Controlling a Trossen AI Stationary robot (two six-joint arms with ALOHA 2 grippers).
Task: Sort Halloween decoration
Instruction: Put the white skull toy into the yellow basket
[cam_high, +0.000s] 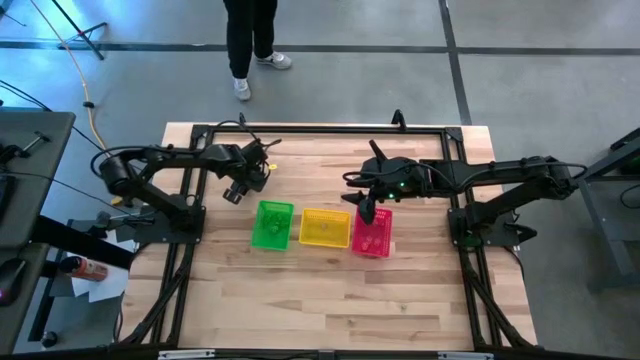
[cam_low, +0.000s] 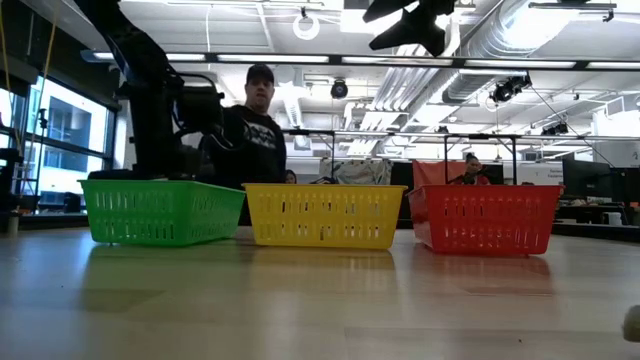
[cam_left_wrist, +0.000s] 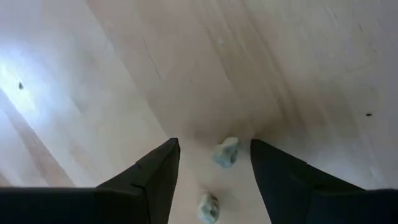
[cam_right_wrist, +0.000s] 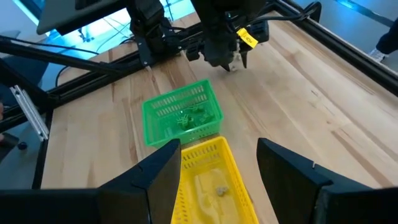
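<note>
The left gripper (cam_left_wrist: 214, 171) sits low over the bare table (cam_left_wrist: 298, 68) behind the green basket (cam_high: 272, 225), fingers spread with two tiny pale trinkets (cam_left_wrist: 225, 152) lying between them, nothing pinched yet. These look like light, hard little lumps, rounded and probably skittish on smooth wood, so I'd go for one at a time, fingers straddling its middle and tips almost on the table, or it'll just squirt out sideways. The other trinkets are already in baskets: green bits (cam_right_wrist: 186, 118) in the green one, a pale piece (cam_right_wrist: 219, 190) in the yellow basket (cam_right_wrist: 211, 180). The right gripper (cam_high: 368, 210) hangs open over the pink basket (cam_high: 373, 232), holding nothing as far as I can see. A person (cam_high: 250, 40) stands beyond the far edge.
</note>
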